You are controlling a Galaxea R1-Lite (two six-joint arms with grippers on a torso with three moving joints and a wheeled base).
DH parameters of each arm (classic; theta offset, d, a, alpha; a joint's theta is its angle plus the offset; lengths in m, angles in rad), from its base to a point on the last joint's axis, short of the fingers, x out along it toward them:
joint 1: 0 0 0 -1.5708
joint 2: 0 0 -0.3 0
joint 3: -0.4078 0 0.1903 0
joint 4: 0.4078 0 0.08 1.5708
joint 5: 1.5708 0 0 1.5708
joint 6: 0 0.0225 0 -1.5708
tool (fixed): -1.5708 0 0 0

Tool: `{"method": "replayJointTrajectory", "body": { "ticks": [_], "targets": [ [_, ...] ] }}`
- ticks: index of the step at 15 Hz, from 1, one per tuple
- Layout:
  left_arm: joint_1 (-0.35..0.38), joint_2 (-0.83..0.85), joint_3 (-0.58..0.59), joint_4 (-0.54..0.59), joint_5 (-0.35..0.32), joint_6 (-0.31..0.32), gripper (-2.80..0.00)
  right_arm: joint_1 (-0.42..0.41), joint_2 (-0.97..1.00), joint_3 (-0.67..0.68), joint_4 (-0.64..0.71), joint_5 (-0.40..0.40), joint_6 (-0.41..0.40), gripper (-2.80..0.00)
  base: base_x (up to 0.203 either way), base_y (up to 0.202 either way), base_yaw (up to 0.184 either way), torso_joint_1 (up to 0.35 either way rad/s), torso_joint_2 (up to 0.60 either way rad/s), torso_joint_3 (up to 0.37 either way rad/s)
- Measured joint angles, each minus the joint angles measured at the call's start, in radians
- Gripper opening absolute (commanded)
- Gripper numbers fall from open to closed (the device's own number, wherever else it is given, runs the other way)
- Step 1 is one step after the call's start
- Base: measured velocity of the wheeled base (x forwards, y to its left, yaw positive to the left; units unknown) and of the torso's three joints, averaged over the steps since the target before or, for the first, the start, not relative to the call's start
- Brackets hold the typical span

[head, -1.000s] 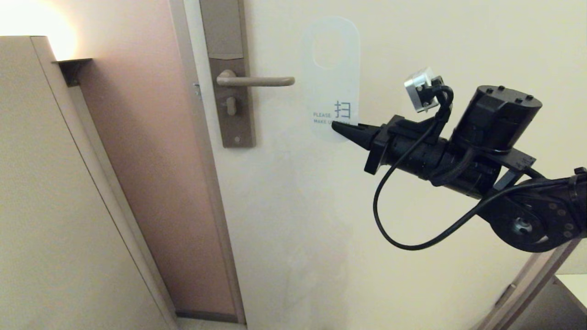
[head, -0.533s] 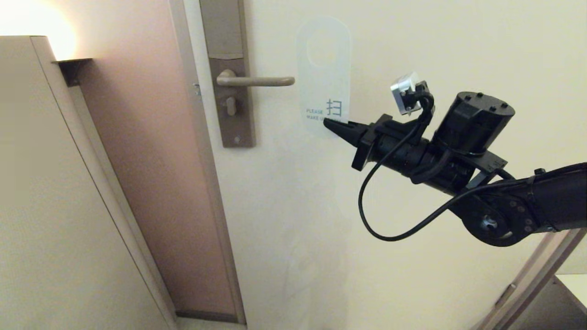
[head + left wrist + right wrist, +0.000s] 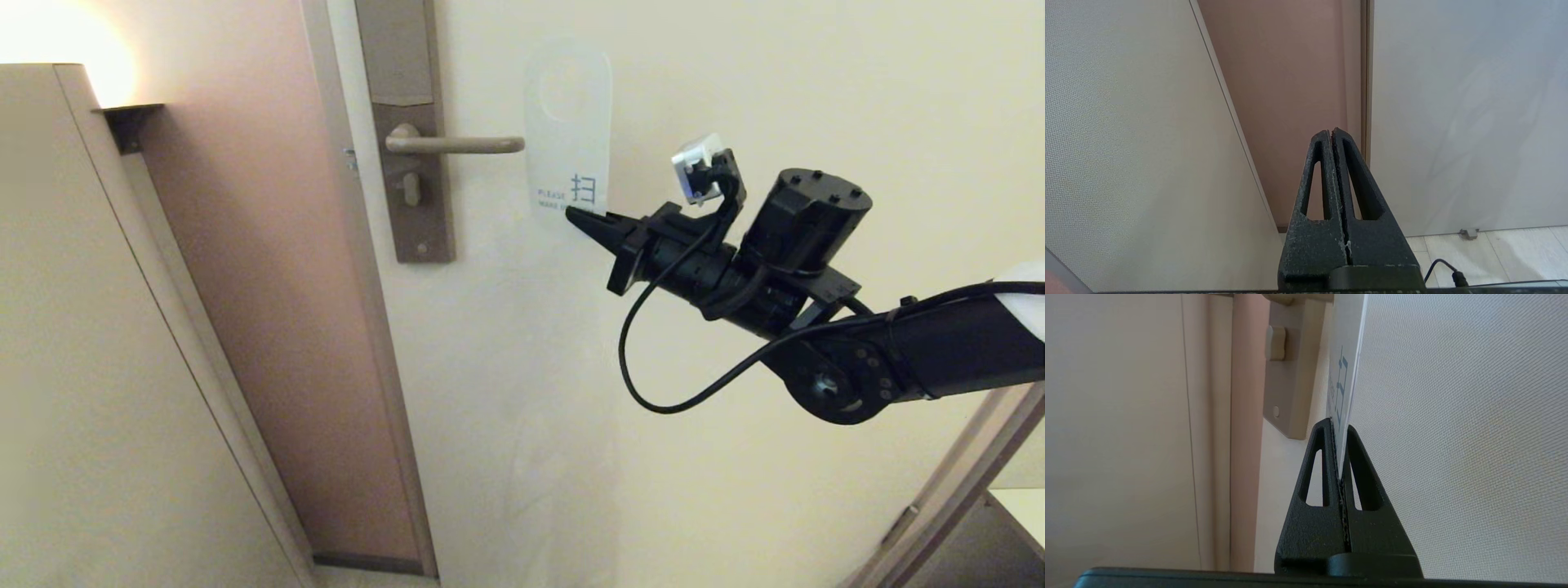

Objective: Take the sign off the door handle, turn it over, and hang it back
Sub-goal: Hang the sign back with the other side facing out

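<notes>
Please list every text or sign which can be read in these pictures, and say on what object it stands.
"PLEASE", on the sign, white face, near its lower end.
A large dark character to the right of it, looks like "扫".
Second line, starts "MAKE"; the rest is hidden behind the right gripper.
No other text is visible.

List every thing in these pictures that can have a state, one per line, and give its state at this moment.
sign: off the handle, upright, white side facing the camera, bottom edge pinched in the right claw.
door handle: level, bare, nothing hanging on it.
right claw: shut on the sign, raised beside the handle's free end.
left claw: shut, empty, parked low away from the handle.
door: closed.
</notes>
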Motion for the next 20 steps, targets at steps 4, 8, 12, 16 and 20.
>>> {"method": "replayJointTrajectory", "body": {
  "ticks": [4,8,12,16,20],
  "targets": [
    [0.0,0.0,0.0,0.0,0.0,0.0,-2.8,-0.001,0.027,-0.022,0.0,-0.002,0.001,-2.8,0.0,0.0,0.0,0.0,0.0,0.0],
    [0.0,0.0,0.0,0.0,0.0,0.0,-2.8,-0.001,0.05,-0.039,0.0,-0.025,0.0,-2.8,0.0,0.0,0.0,0.0,0.0,0.0],
    [0.0,0.0,0.0,0.0,0.0,0.0,-2.8,-0.001,0.069,-0.04,0.0,-0.026,-0.006,-2.8,0.0,0.0,0.0,0.0,0.0,0.0],
    [0.0,0.0,0.0,0.0,0.0,0.0,-2.8,-0.001,0.085,-0.04,0.0,-0.03,-0.009,-2.8,0.0,0.0,0.0,0.0,0.0,0.0],
    [0.0,0.0,0.0,0.0,0.0,0.0,-2.8,-0.001,0.102,-0.042,0.002,-0.03,-0.022,-2.8,0.0,0.0,0.0,0.0,0.0,0.0]
  ]
}}
